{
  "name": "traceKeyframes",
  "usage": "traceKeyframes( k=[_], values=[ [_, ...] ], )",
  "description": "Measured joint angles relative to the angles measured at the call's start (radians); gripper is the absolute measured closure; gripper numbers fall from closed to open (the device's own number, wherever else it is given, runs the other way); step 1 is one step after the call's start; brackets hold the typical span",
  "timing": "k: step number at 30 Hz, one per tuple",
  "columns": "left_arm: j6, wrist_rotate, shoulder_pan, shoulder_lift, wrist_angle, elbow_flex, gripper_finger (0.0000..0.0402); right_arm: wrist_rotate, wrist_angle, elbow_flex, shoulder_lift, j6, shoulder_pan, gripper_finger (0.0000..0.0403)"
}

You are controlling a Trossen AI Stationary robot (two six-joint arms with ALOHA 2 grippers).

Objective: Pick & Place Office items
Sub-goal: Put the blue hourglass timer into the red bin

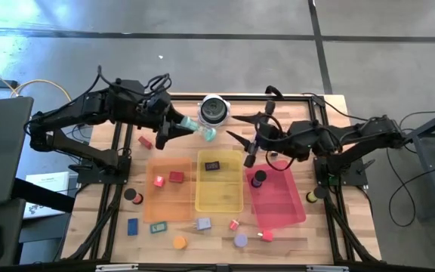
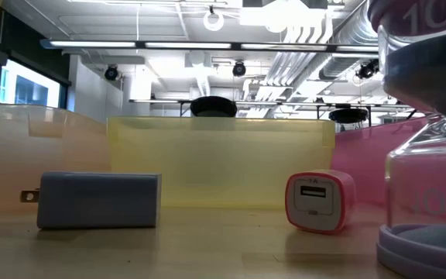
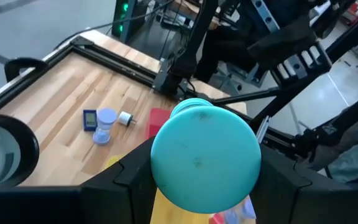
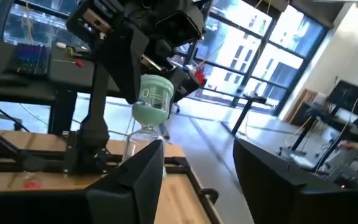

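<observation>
4 pieces in trays so far, going by the high view: a pink bit [image 1: 158,180] and a red block [image 1: 176,177] in the orange tray [image 1: 168,208], a black block [image 1: 212,165] in the yellow tray [image 1: 219,198], and a dark disc [image 1: 259,178] at the 10 o'clock corner of the red tray [image 1: 282,208].

Around 10 more loose on the table [image 1: 308,234]:
- At 6 o'clock of the trays, a blue block [image 1: 133,225], a teal block [image 1: 158,227], an orange disc [image 1: 180,242], a grey plug [image 1: 203,224], a small pink charger [image 1: 234,224] and a purple disc [image 1: 241,240].
- At 9 o'clock, a black disc [image 1: 131,195].
- At 3 o'clock, a black-capped piece with a yellow-green side.

In hand now: a teal hourglass [image 1: 208,134], pinched at its end cap in the left gripper [image 1: 196,128]. Held in the air at 12 o'clock of the yellow tray, just beside the round silver-and-black object [image 1: 214,109].

Right gripper [image 1: 249,153] at 1 o'clock of the yellow tray, fingers parted, nothing between them, pointed toward the hourglass.

Judged less than halfway done; the hourglass not yet in any tray, most of the sorting left.
</observation>
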Motion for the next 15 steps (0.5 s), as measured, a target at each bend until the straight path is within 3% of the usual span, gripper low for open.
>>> traceKeyframes(
  k=[4,11,15],
  values=[
    [0.0,0.0,0.0,0.0,0.017,0.0,0.0213,0.094,0.036,0.0,-0.012,-0.009,0.011,0.0218],
    [-0.018,0.007,0.0,0.0,0.022,0.0,0.0213,0.164,0.038,0.0,-0.024,-0.008,0.044,0.0218],
    [-0.028,0.018,0.0,0.0,0.021,0.0,0.0213,0.238,0.048,0.0,-0.03,0.013,0.074,0.0201]
  ],
)
